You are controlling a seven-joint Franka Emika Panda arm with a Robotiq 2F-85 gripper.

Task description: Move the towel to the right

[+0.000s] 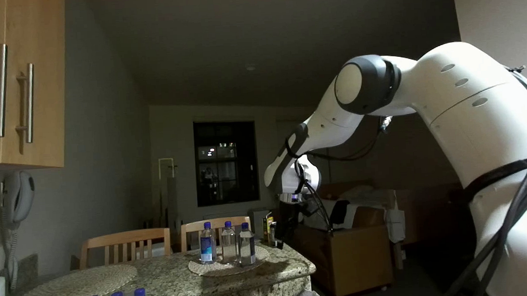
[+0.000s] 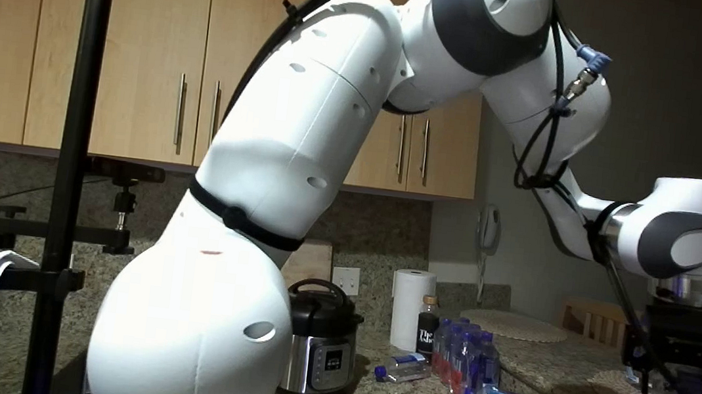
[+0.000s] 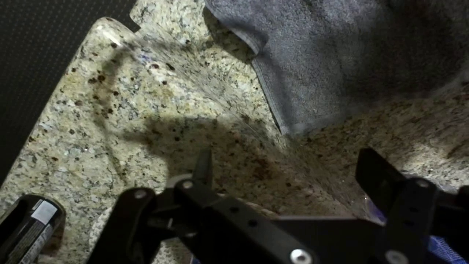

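Fingers [image 3: 377, 172] spread wide, pinching nothing, hang above the granite table [image 3: 66, 146]. Ahead of them in the wrist view, past the table's raised edge and on its lower level, lies the gray terry towel [image 3: 329, 66], nearest corner facing the gap between them; its long axis cannot be told.
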